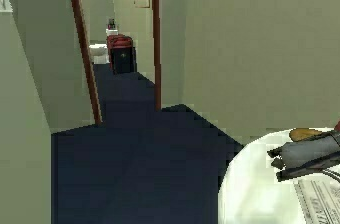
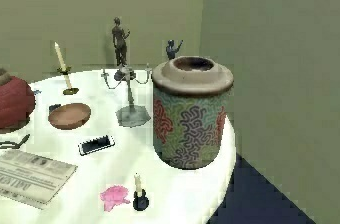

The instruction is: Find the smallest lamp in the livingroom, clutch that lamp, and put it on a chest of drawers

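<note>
A round white table [image 2: 128, 165] carries a large vase [image 2: 191, 110] with a red, blue and green squiggle pattern. Beside the vase stands a thin metal candelabra [image 2: 131, 95]. A pale candle in a brass holder [image 2: 63, 70] is farther back, near two small dark statuettes [image 2: 120, 42] [image 2: 171, 48]. A short candle in a dark holder [image 2: 139, 195] sits at the table's near edge. The same table [image 1: 258, 180] fills the forward view's lower right corner.
A brown bowl [image 2: 69, 115], a phone [image 2: 96, 145], a newspaper [image 2: 23, 175], a pink scrap [image 2: 114, 196] and a red basket [image 2: 3, 100] also lie on the table. Ahead, dark blue floor [image 1: 138, 150] leads through a brown-framed doorway [image 1: 86, 60] to a dark box [image 1: 124, 58].
</note>
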